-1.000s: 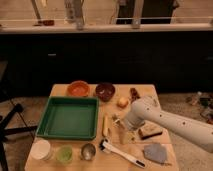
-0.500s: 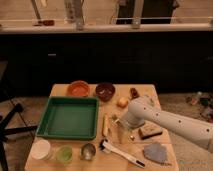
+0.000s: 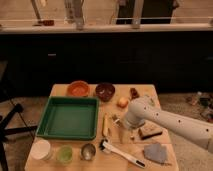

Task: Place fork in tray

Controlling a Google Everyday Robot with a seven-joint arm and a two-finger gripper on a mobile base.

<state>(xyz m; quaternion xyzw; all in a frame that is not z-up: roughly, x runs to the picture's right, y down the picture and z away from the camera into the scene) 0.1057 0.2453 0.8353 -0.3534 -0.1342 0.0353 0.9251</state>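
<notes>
The green tray lies on the left half of the wooden table and holds nothing. My white arm reaches in from the right. My gripper hangs low over the table's middle, right of the tray and beside the pale yellow stick. The fork shows only as a short silver bit at the gripper's left edge. The rest of it is hidden under the gripper. I cannot tell whether the gripper touches it.
An orange bowl, a dark bowl and a small orange fruit stand at the back. A white-handled brush, a grey cloth, a brown block and three small cups lie along the front.
The arm has shifted a little to the left and down toward the table's middle. The tray and the other objects have not moved.
</notes>
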